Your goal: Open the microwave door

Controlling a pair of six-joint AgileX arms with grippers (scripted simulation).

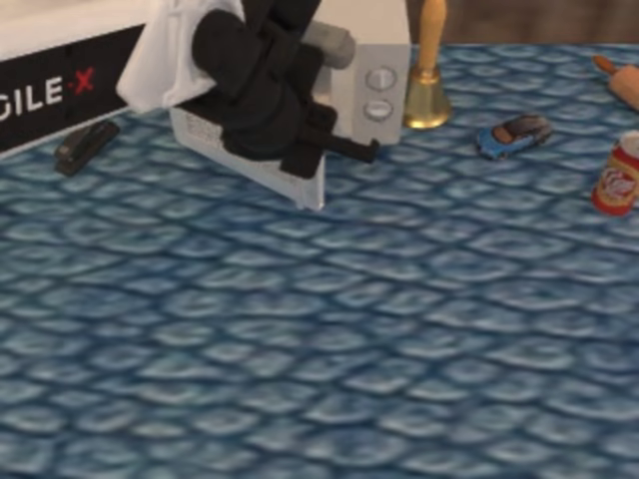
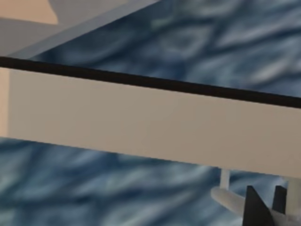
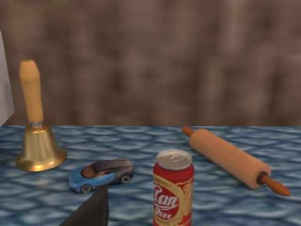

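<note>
The white microwave (image 1: 384, 40) stands at the back of the table, its two round knobs (image 1: 379, 95) on the right panel. The microwave door (image 1: 305, 190) is swung partly out toward the table's front, hinged on its left. My left arm reaches over the microwave, and my left gripper (image 1: 364, 152) is at the door's free edge. In the left wrist view the door (image 2: 150, 127) fills the middle. There my left gripper (image 2: 267, 205) is shut on the white door handle (image 2: 228, 197). A dark part of my right gripper (image 3: 91, 212) shows in the right wrist view; it is out of the top view.
Right of the microwave stand a brass bell (image 1: 427, 100), a blue toy car (image 1: 512, 135), a red can (image 1: 617, 175) and a rolling pin (image 1: 619, 80). A small black object (image 1: 85, 145) lies at the left by the lettered black part of my left arm.
</note>
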